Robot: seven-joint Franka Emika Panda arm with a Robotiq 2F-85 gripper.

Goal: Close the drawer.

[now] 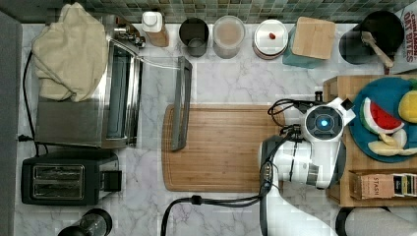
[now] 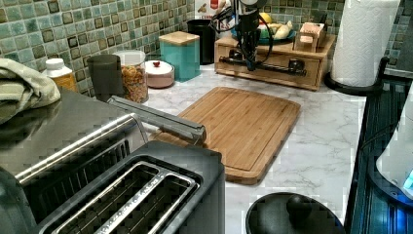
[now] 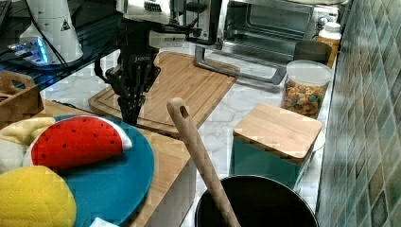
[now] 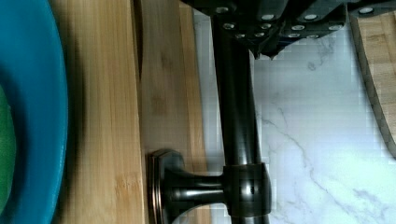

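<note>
Top view: arm (image 1: 307, 162) sits at 4 o'clock of the frame, wrist over the gap between the cutting board (image 1: 221, 147) and the wooden stand at the top view's right. Blue plate (image 1: 381, 118) with toy fruit sits on top of the stand. Drawer front is hidden under the wrist here.

Left view: drawer (image 2: 272, 68) at 1 o'clock, in the wooden stand against the tiled wall, front panel looks nearly flush with the stand. Gripper (image 2: 251, 61) hangs straight down at the black bar handle (image 2: 265, 65), near its end at the left view's left. Paper towel roll (image 2: 363, 41) just beside the stand at 2 o'clock.

Right view: gripper (image 3: 131, 111) at 10 o'clock, pointing down between the cutting board (image 3: 175, 85) and the stand edge. Teal box with wooden lid (image 3: 276, 130) at 4 o'clock.

Wrist view: handle (image 4: 238, 116) runs under the gripper, one post (image 4: 187, 191) fixed to the drawer front (image 4: 163, 93). Fingers sit at the bar; they are closed, not pinching it.
</note>
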